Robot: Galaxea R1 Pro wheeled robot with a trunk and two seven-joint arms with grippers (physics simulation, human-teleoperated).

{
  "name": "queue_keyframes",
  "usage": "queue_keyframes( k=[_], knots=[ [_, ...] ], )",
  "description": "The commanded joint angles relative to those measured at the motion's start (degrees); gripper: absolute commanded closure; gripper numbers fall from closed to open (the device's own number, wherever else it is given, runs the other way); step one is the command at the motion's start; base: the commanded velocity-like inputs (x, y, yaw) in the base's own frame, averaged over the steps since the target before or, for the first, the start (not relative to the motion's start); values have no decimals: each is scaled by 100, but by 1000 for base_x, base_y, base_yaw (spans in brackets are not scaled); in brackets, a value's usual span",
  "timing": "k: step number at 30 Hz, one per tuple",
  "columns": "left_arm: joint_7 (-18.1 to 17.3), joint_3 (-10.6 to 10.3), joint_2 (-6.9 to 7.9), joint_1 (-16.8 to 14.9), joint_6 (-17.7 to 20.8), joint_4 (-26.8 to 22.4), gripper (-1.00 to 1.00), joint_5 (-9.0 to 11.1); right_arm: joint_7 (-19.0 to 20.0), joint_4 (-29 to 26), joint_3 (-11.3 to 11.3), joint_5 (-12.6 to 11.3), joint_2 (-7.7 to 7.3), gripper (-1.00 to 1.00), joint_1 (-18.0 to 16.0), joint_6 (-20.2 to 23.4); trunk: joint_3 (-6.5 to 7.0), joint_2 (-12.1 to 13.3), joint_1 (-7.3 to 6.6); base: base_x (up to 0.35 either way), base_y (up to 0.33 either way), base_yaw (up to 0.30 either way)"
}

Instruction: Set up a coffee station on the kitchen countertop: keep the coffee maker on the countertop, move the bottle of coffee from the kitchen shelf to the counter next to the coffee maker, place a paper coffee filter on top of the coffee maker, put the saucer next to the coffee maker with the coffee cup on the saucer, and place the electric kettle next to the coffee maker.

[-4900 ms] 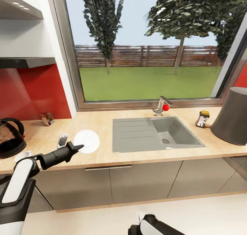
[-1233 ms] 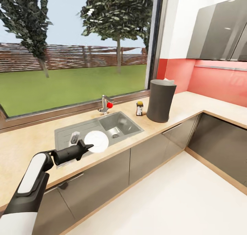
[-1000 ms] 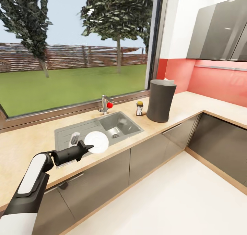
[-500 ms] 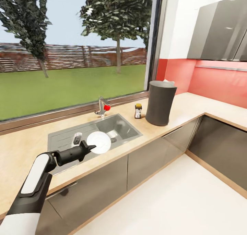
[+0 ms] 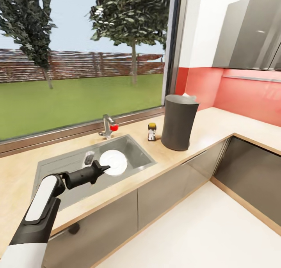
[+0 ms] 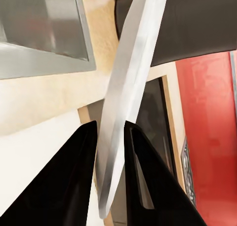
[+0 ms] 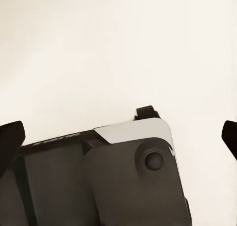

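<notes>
In the head view my left gripper [image 5: 104, 167] is shut on the rim of the white saucer [image 5: 113, 162], holding it above the sink. The left wrist view has the saucer [image 6: 123, 102] edge-on, pinched between the two black fingers [image 6: 74, 186]. The dark grey coffee maker [image 5: 178, 121] stands on the kitchen countertop [image 5: 203, 131] to the right of the sink, with a whitish bit at its top. The bottle of coffee [image 5: 152, 131] stands just left of it. My right gripper [image 7: 118, 137] is open, fingers wide apart over the robot's own base and the white floor.
A grey sink [image 5: 58, 170] with a red-knobbed faucet [image 5: 107, 126] lies under the held saucer. The counter turns a corner at the right, under grey wall cabinets [image 5: 249, 33] and a red backsplash. White floor lies in front of the dark cabinet fronts.
The camera has swung and travelled along the counter from the kettle end toward the coffee maker. The saucer stays in my left gripper, and sink and coffee maker have drifted left in view.
</notes>
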Motion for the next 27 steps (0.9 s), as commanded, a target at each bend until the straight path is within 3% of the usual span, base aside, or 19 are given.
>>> queue_keyframes(
  k=[1, 4, 6, 8, 9, 11, 16, 19, 22, 27],
  knots=[
    [57, 4, -3, -6, 17, -5, 100, 61, -35, -18, 47, -36, 0, -100, -3, 9, -12, -12, 6, 278, -171, 0],
    [58, 2, -5, -6, 17, -5, 100, 64, -35, -95, 10, 54, 8, -100, -2, 6, -12, -12, 6, 278, -171, 0],
    [57, 2, -2, -6, 17, -5, 100, 67, -35, -161, -117, 250, 13, -100, -1, 2, -12, -12, 6, 278, -171, 0],
    [58, 2, 0, -6, 17, -5, 100, 69, -35, -185, -462, 634, 18, -100, -1, 3, -12, -12, 6, 278, -171, 0],
    [57, 5, 1, -6, 17, -5, 100, 69, -35, -187, -744, 927, 19, -100, -1, 4, -12, -12, 6, 278, -171, 0],
    [57, 5, 2, -6, 17, -5, 100, 69, -35, -182, -1536, 1701, 20, -100, -1, 1, -12, -12, 6, 278, -171, 0],
    [57, 3, -5, -6, 17, -5, 100, 62, -35, -167, -4099, 4042, 28, -100, -1, -12, -12, -12, 6, 278, -171, 0],
    [58, 1, -6, -6, 17, -5, 100, 63, -35, -156, -5507, 5244, 35, -100, -1, -13, -12, -12, 6, 278, -171, 0],
    [58, -3, -7, -6, 17, -5, 100, 68, -35, -154, -6464, 6129, 44, -100, -1, -17, -12, -12, 6, 278, -171, 0],
    [57, -2, -7, -6, 17, -5, 100, 71, -35, -164, -7665, 7323, 78, -100, -1, -21, -12, -12, 6, 278, -171, 0]
  ],
)
